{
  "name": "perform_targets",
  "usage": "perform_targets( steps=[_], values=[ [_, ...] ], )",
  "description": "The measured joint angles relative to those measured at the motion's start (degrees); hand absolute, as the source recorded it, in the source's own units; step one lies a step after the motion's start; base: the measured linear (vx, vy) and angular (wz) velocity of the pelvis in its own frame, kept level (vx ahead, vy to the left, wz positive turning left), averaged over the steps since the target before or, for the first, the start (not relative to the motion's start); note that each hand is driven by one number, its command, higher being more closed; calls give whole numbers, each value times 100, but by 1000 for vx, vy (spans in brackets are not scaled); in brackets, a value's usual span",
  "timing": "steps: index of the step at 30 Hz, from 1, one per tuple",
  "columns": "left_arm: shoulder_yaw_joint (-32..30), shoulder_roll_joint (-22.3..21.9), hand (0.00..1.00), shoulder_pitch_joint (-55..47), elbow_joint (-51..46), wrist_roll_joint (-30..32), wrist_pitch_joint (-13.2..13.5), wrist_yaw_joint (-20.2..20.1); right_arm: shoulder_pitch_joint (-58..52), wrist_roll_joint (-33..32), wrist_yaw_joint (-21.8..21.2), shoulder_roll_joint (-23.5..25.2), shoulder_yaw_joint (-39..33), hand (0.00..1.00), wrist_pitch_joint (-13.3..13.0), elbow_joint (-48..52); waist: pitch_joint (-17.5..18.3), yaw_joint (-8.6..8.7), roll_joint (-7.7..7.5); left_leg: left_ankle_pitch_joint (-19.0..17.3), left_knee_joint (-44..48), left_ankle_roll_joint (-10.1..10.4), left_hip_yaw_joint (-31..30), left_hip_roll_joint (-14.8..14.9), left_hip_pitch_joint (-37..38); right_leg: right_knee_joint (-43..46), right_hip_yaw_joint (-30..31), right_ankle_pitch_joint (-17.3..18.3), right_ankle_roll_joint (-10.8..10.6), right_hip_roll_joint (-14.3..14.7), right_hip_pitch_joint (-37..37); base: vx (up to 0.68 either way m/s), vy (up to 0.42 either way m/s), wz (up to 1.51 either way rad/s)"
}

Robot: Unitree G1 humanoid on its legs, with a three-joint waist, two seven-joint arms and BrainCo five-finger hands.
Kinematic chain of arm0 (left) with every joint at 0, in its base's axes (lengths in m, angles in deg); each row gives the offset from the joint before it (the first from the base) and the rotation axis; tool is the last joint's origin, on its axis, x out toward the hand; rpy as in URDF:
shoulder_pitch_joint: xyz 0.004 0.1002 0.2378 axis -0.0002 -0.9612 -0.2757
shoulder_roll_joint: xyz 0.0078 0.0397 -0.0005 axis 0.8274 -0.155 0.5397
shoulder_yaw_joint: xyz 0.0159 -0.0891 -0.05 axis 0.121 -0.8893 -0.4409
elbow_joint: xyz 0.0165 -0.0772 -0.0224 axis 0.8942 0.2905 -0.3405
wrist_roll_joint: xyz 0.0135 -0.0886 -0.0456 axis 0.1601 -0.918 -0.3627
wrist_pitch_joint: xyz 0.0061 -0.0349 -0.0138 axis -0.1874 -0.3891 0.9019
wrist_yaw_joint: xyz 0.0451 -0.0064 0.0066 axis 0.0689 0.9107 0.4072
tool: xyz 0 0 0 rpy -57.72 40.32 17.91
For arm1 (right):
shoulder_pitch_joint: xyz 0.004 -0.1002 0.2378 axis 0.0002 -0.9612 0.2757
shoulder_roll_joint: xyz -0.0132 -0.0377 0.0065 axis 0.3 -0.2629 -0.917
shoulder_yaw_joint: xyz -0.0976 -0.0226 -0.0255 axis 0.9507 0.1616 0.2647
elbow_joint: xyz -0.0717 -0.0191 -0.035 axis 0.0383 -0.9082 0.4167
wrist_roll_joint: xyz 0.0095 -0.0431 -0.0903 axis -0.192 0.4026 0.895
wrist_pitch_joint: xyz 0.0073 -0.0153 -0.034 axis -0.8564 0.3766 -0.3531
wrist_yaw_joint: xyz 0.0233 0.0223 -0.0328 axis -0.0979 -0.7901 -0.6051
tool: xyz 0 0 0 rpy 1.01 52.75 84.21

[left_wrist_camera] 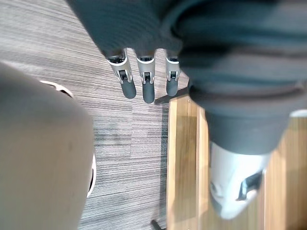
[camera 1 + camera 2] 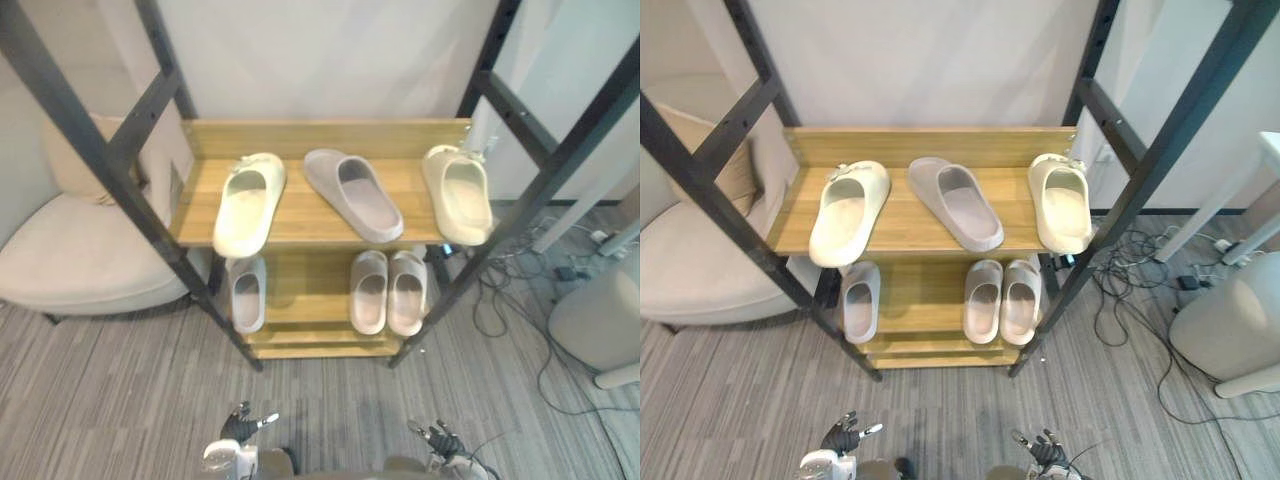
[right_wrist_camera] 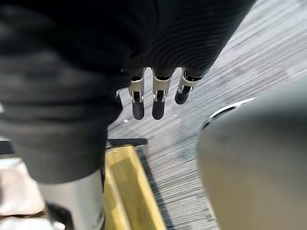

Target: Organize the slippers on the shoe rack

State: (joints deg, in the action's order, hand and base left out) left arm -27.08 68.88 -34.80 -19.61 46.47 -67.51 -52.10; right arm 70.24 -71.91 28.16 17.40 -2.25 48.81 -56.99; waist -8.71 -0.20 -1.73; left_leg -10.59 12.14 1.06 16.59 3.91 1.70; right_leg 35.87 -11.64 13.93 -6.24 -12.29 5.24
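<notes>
Left hand (image 2: pixel 240 428) and right hand (image 2: pixel 440 438) hang empty, fingers straight, a wide strip of striped grey carpet (image 2: pixel 330 400) separating them from the wooden shoe rack (image 2: pixel 300 232) bearing smooth slippers (image 2: pixel 352 195).

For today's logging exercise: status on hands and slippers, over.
Left hand, right hand open, low, empty. Top shelf: grey slipper askew between left cream slipper and right cream slipper. Nothing in the way.

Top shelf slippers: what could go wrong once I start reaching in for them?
1. The left cream slipper and right cream slipper lie with heels at or past the front edge of the top shelf; a nudge could drop them.
2. Slanted black frame bars cross in front of both shelf ends, so an arm might hit one.
</notes>
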Motion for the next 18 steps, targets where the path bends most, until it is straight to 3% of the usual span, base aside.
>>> perform_targets(
  steps=[3, 5, 7, 12, 18],
  values=[
    [-8, 47, 0, 10, 6, 2, 4, -3, -4, 2, -5, 2, 109, 0, 2, -7, 45, -15, -107, -7, 10, 43, -79, -85, 29, -1399, -20, -175, 186, 163, -152, 133, -119, 8],
    [-40, -87, 0, 14, 60, 6, -2, -3, -7, -5, 0, -108, 93, 0, -4, -51, 69, 3, 133, 15, -66, 90, -199, 6, 27, -1981, -36, -272, 224, 346, -460, 127, -127, 0],
    [-45, -147, 0, 2, 126, 7, -7, -4, -11, -3, 3, -163, 91, 0, -3, -65, 111, 21, 205, 52, -186, 153, -255, 69, 83, -2287, -95, -387, 241, 465, -620, 70, -66, 6],
    [-56, -126, 0, -24, 136, 43, -2, -9, -77, 9, 4, -123, 101, 0, -4, -77, 190, 16, 139, 171, -566, 312, -311, 128, 337, -2904, -202, -643, 307, 665, -1017, 43, -30, 3],
    [-55, -95, 0, -48, 153, 90, -2, 0, -135, 222, 24, -130, 179, 0, -12, -48, 265, 16, 32, 272, -719, 225, -341, -10, 342, -3246, -220, -835, 235, 619, -1134, -5, 34, 4]
  ],
)
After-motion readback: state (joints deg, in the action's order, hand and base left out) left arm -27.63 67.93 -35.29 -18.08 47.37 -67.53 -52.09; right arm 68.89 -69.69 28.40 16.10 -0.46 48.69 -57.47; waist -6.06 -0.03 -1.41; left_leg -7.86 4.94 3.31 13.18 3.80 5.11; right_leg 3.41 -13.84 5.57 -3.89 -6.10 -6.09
